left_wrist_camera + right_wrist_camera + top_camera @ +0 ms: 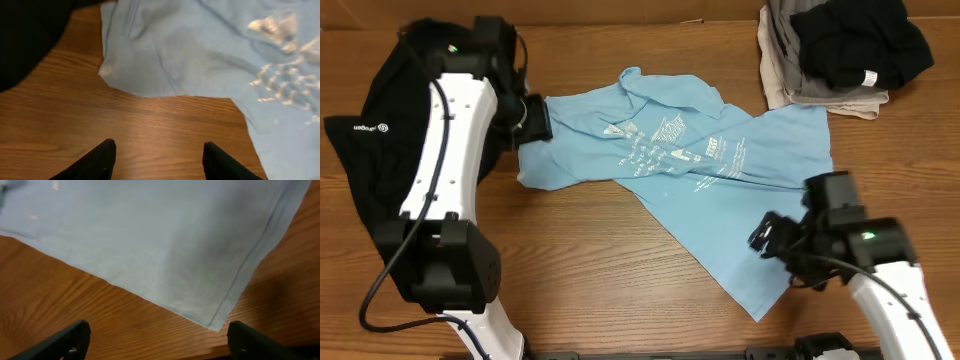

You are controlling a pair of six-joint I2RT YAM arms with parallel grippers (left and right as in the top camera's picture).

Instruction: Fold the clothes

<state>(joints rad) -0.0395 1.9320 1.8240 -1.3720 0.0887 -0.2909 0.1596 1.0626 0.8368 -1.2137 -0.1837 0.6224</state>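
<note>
The light blue T-shirt (690,170) with white print lies crumpled and spread on the wooden table. My left gripper (538,122) is at its left edge; the left wrist view shows the gripper (157,152) open and empty over bare wood, with the shirt (200,50) just ahead. My right gripper (765,238) is over the shirt's lower right part; the right wrist view shows the gripper (157,337) open and empty, with the shirt's hem corner (215,322) between the fingers and ahead of them. The black top (360,130) with a small white logo lies at the far left, partly under my left arm.
A pile of black and beige clothes (840,50) sits at the back right corner. The black top also shows in the left wrist view (25,40). The table's front edge (280,347) is nearer to me than my right gripper.
</note>
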